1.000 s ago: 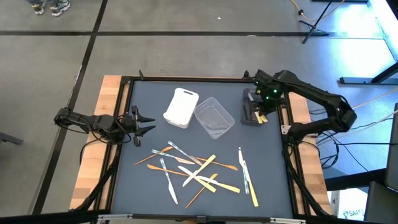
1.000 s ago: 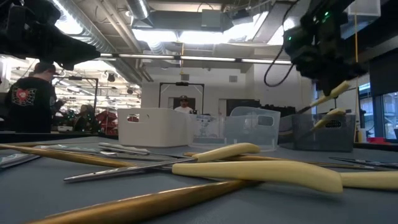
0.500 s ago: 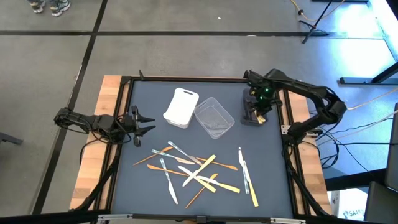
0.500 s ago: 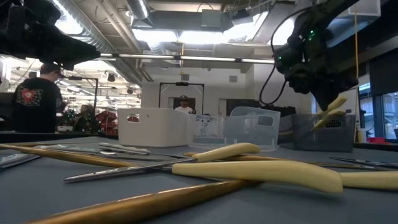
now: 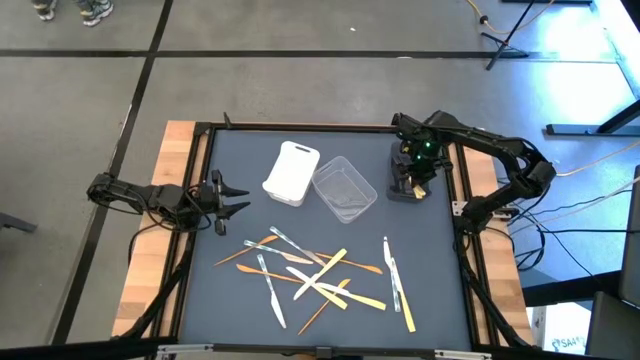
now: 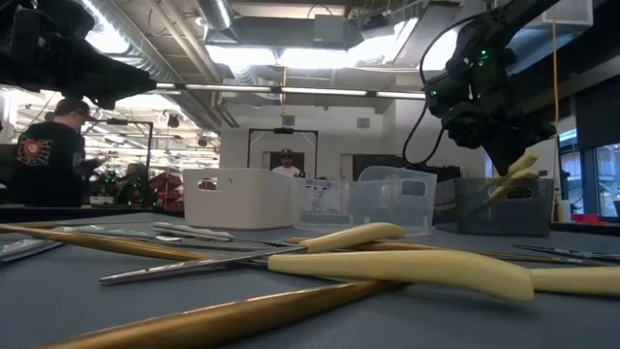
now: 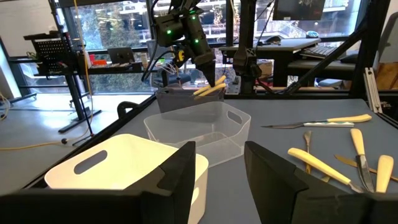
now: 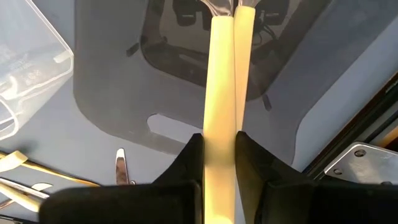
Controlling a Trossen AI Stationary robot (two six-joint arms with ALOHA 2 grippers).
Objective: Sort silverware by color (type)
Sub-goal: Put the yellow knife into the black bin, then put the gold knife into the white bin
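1. Since one second ago, the right gripper [image 5: 417, 178] has swung a little inward and lower, so that it is now over the dark grey tub [image 5: 404, 176] at the far right of the table; in the last half second almost nothing changed.
2. Its fingers are narrow and clamp two yellow pieces [image 8: 224, 93] side by side; their free ends point down into the tub.
3. The left gripper [image 5: 236, 198] waits near the left edge of the table, fingers partly open and holding nothing.
4. The rest of the silverware [image 5: 320, 276] lies in a loose crossed pile on the near part of the table, clear, yellow and wood-like ones mixed.
5. The white tub [image 5: 291, 172] and the clear tub [image 5: 344, 187] stand just beside each other, between the two arms.
6. Risk, in my judgement: the two pieces are long and stand tilted, so if the fingers let go too high, one may hit the tub rim and tip out onto the table.
7. Another risk: one piece may stick to a finger and come back up with it.
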